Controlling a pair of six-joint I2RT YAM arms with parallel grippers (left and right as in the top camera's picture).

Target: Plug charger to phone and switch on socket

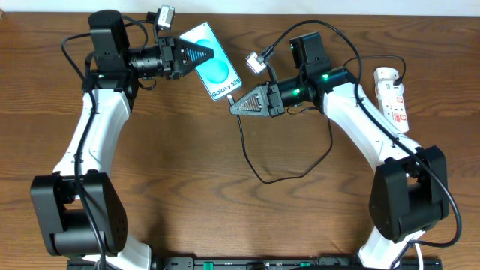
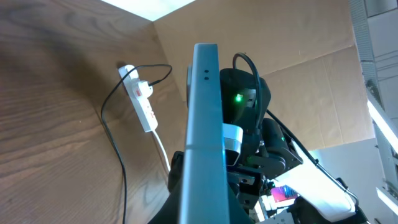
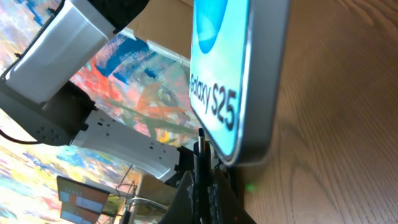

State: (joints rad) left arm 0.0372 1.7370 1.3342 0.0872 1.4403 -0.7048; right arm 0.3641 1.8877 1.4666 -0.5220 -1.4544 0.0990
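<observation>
The phone [image 1: 214, 71], turquoise with "Galaxy S25" text, is held off the table at the back centre by my left gripper [image 1: 204, 54], which is shut on its upper end. In the left wrist view the phone [image 2: 205, 118] is edge-on between the fingers [image 2: 204, 205]. My right gripper [image 1: 235, 104] is shut on the charger's black plug tip [image 3: 199, 146], which sits just below the phone's bottom edge [image 3: 233, 68]. I cannot tell whether it is in the port. The charger cable [image 1: 259, 174] loops over the table. The white socket strip [image 1: 393, 96] lies at the far right.
A white adapter with the black cable sits in the socket strip [image 2: 142, 99]. The strip's white lead runs toward the front along the right arm. A cardboard wall stands at the right side of the table. The cable loop lies between the two arms.
</observation>
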